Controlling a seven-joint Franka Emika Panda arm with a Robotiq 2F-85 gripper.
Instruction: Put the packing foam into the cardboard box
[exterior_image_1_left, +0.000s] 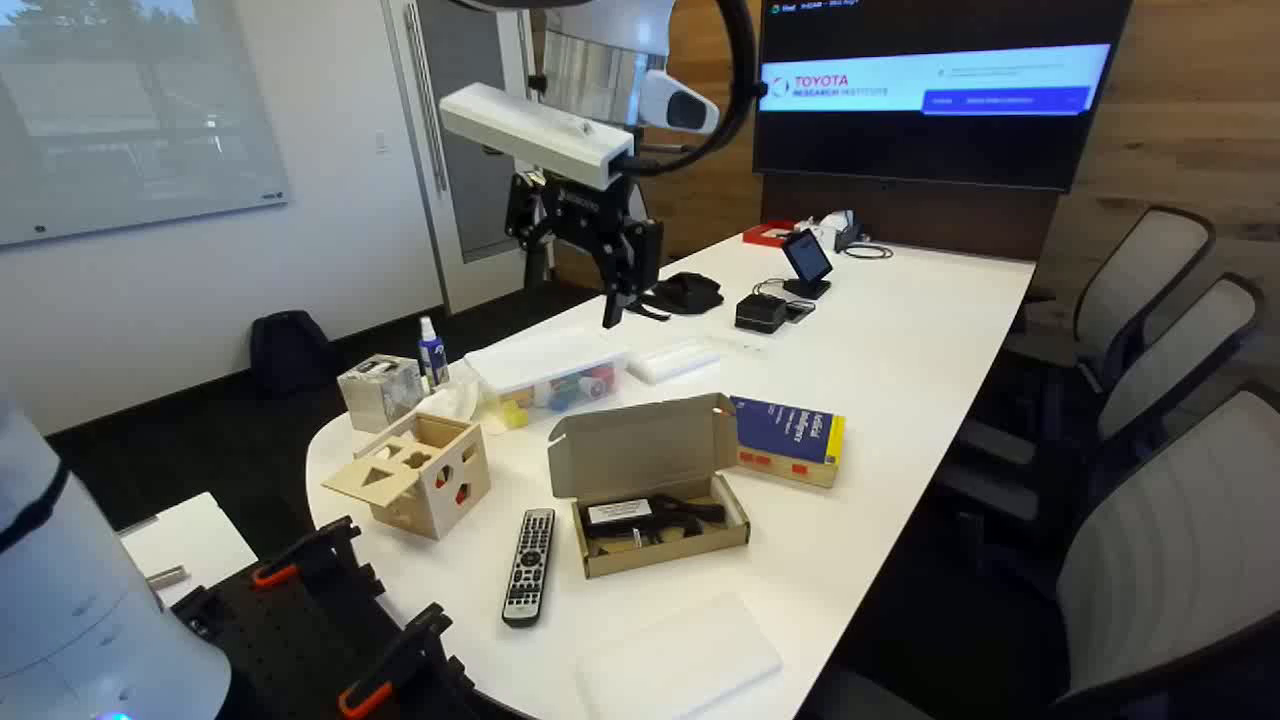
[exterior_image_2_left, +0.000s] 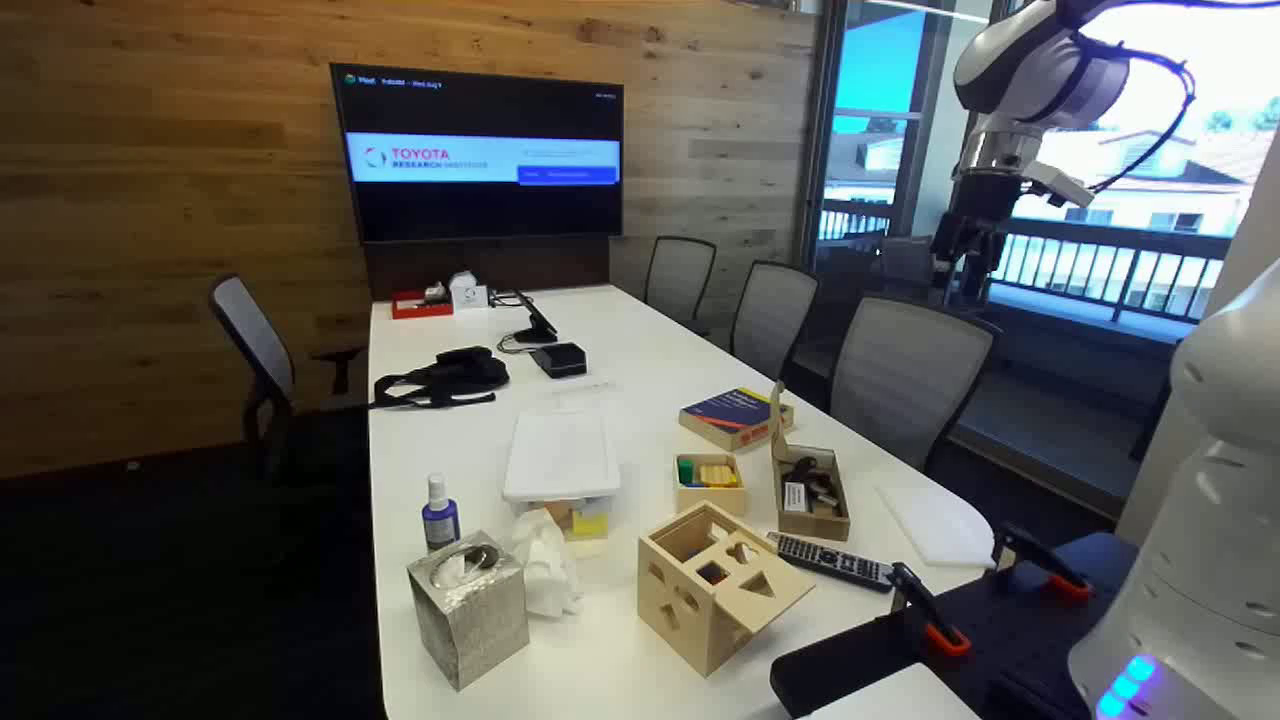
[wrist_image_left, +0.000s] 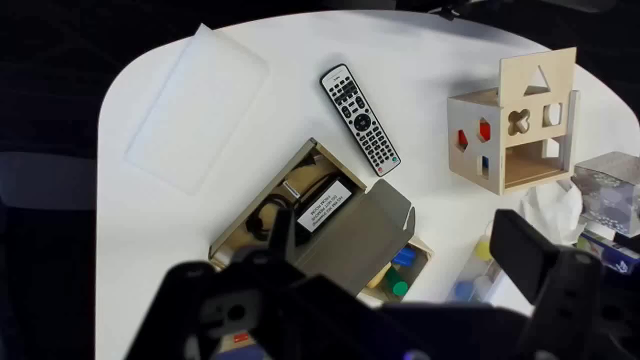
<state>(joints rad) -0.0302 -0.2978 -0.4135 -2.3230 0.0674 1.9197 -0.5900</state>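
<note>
Hand (wrist_image_left: 402, 242) spread wide; packing foam (wrist_image_left: 200, 110) flat on table (wrist_image_left: 150, 250), well below and apart.

Strong daylight burns out the tall clear-glass window (exterior_image_2_left: 1190, 180) in an exterior view, while in the wrist view the thin white rectangular foam sheet (wrist_image_left: 197, 110) nearly melts into the bright white tabletop (wrist_image_left: 282, 97) and the black two-fingered gripper (wrist_image_left: 400, 242) blurs out of focus.

A remote (wrist_image_left: 361, 120) lies near a wooden cube (exterior_image_2_left: 712, 605), a spray bottle (exterior_image_2_left: 441, 522) beside a tissue box (exterior_image_2_left: 470, 612).
</note>
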